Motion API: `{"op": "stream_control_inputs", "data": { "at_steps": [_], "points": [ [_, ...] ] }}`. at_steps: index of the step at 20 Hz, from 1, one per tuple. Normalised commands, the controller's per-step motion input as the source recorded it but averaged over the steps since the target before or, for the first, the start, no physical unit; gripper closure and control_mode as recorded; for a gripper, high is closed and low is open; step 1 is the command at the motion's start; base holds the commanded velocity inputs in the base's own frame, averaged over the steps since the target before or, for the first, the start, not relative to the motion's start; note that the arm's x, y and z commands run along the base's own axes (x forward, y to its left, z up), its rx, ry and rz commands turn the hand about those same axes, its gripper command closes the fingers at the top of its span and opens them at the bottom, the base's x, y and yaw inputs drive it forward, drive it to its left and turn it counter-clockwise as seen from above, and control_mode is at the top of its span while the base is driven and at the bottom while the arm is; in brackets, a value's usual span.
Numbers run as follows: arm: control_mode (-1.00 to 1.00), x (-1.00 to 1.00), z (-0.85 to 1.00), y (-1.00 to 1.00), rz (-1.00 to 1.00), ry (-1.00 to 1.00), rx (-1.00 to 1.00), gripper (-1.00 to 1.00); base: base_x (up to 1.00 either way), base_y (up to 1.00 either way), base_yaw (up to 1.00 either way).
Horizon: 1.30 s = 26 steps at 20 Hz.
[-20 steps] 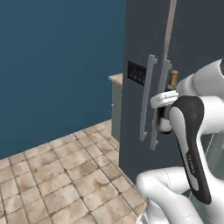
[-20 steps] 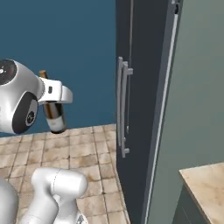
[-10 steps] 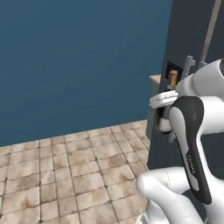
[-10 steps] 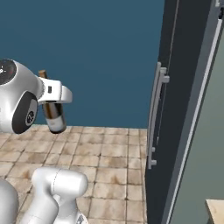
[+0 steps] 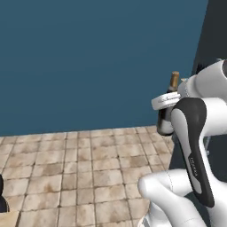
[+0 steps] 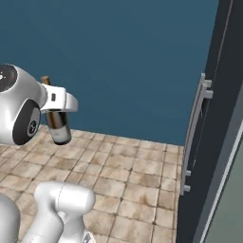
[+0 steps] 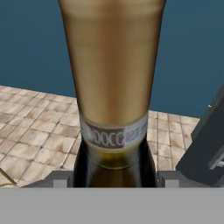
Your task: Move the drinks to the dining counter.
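The wine bottle is held upright at the left of the right base view, and the gripper is clamped on its upper part, jaws pressed against the glass. In the hand view its tan neck fills the centre. The task is judged as not yet done: one drink is being carried, another already stands on the dining counter, and only a corner of that counter is seen. The bottle is closed, and its contents cannot be told
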Motion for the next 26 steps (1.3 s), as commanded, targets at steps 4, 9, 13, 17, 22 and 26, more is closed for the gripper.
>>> {"op": "stream_control_inputs", "data": {
  "at_steps": [4,9,13,17,22,26],
  "points": [
    [1.0,0.0,0.0,0.0,0.0,0.0,0.0,1.0,-0.18,0.2,0.32],
    [1.0,0.0,0.0,0.0,0.0,0.0,0.0,1.0,-0.21,0.3,0.31],
    [1.0,0.0,0.0,0.0,0.0,0.0,0.0,1.0,-0.21,0.29,0.34],
    [1.0,0.0,0.0,0.0,0.0,0.0,0.0,1.0,-0.22,0.28,0.34],
    [1.0,0.0,0.0,0.0,0.0,0.0,0.0,1.0,-0.22,0.26,0.34],
    [1.0,0.0,0.0,0.0,0.0,0.0,0.0,1.0,-0.18,0.26,0.33]
  ]
}}
